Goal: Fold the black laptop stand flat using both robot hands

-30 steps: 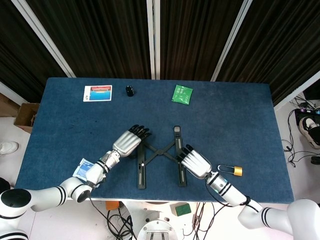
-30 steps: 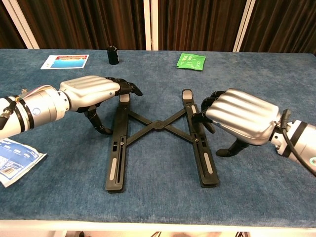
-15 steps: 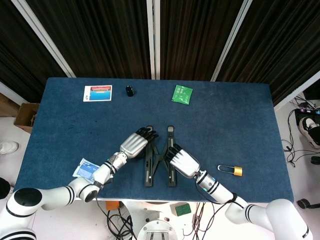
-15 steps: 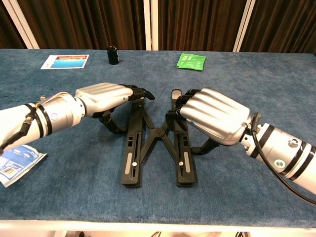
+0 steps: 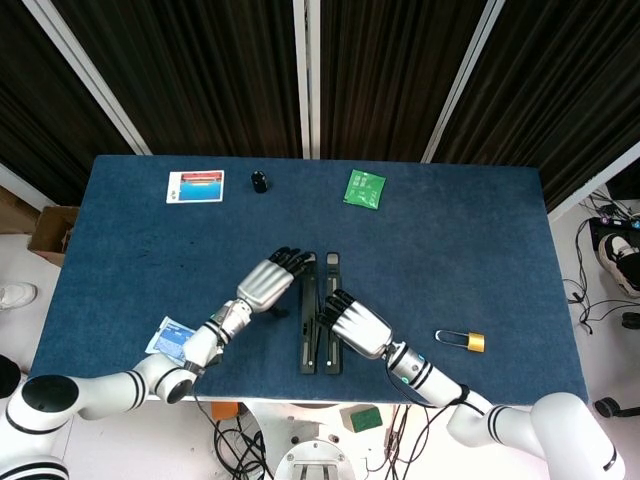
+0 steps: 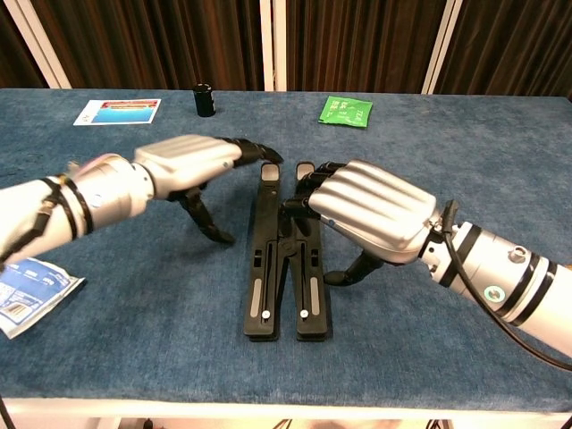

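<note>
The black laptop stand [image 5: 316, 318] [image 6: 284, 259] lies flat on the blue table, its two long bars side by side and nearly touching. My left hand [image 5: 268, 283] [image 6: 183, 164] hovers at the stand's left side, fingers apart and reaching toward the top of the left bar, holding nothing. My right hand [image 5: 356, 322] [image 6: 371, 206] presses with its fingers against the right bar from the right, thumb down on the cloth beside it.
A small black cylinder [image 5: 259, 181] [image 6: 205, 99], a green packet [image 5: 364, 187] [image 6: 346, 111] and a printed card [image 5: 195, 186] [image 6: 117, 111] lie along the far edge. A padlock [image 5: 462, 341] sits to the right; a blue-white sachet [image 5: 167, 337] [image 6: 29, 291] lies near the left forearm.
The stand's two bars have closed from standing apart to lying parallel together. The right hand pushed further left with its bar; the left hand lifted slightly off the left bar.
</note>
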`<state>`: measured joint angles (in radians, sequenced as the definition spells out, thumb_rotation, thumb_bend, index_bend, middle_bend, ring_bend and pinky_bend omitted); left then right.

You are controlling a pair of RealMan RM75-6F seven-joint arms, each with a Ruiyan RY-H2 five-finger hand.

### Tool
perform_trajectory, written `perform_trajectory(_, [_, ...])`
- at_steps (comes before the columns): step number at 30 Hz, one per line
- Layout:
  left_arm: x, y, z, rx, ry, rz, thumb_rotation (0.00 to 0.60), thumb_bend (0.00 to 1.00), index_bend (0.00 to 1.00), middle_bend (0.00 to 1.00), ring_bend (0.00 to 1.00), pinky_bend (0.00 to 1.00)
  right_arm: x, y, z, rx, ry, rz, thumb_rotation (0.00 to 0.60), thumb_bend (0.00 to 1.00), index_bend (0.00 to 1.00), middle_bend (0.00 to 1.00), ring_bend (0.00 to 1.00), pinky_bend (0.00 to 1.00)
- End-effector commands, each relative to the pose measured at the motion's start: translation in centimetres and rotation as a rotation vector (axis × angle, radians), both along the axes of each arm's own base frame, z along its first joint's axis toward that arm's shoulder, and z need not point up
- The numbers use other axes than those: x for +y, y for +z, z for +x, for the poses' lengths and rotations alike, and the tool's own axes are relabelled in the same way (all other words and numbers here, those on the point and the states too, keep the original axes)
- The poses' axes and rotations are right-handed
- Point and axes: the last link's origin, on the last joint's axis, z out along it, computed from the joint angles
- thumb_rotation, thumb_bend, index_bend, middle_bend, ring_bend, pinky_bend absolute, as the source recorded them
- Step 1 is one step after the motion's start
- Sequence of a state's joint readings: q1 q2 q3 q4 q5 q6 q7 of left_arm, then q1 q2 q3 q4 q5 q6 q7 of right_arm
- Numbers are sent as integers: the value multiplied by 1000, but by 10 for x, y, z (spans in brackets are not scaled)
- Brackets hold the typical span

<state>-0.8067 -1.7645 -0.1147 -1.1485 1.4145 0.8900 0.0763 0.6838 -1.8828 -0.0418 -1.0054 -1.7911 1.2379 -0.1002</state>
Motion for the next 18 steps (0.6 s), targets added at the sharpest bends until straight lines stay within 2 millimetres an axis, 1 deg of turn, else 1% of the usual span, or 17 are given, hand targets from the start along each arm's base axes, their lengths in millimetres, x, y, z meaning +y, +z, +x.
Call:
perform_trajectory(1, [-3,44,-24,-48,55,92,600,96,79,68,13,87,-2,35,15,109,20,113,600,0,99,254,37,51])
perform_trajectory(4, [-9,68,-37,-70,82,132,600,97,79,68,13,87,-7,45,30,220,54,127,600,0,13,169,1,20])
perform_trajectory(5, [-12,76,-42,-79,93,146,600,96,79,68,13,87,-10,46,35,270,69,131,600,0,2,150,0,14])
perform_trajectory(7, [-16,87,-48,-94,108,163,600,96,78,68,13,87,-14,46,43,333,89,139,600,0,0,125,0,12])
perform_trajectory(10, [-24,103,-57,-117,131,179,600,96,79,68,13,86,-20,40,50,426,107,151,600,0,0,118,0,12])
perform_trajectory(13, [-29,113,-63,-126,146,185,600,96,76,68,13,86,-23,34,54,479,130,143,600,0,0,117,0,12])
perform_trajectory(18, [-34,123,-68,-138,153,203,600,96,74,67,13,87,-28,22,59,505,139,145,600,9,0,119,0,13])
